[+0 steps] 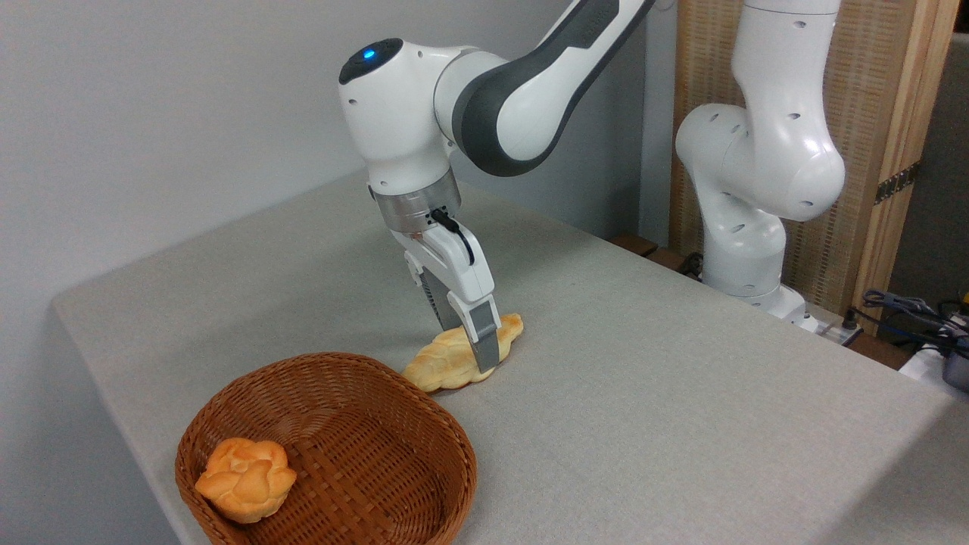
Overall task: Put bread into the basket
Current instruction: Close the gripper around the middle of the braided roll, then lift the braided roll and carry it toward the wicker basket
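The bread (437, 365), a long pale golden braided loaf, lies on the grey table just right of the basket's far rim. My gripper (468, 348) has come down over the loaf's right half, tilted. Its near finger (484, 341) stands against the loaf's front side. The far finger stands behind the loaf, its tip hidden. The fingers are spread about a loaf's width apart, and the loaf still rests on the table. The basket (424, 424), shallow brown wicker, sits at the front left near the table's edge.
A small round orange bun (246, 478) lies in the basket's left front corner. The table (643, 393) stretches to the right, its left and front edges close to the basket. The arm's white base (749, 227) stands at the back right, with cables (916, 310) beyond.
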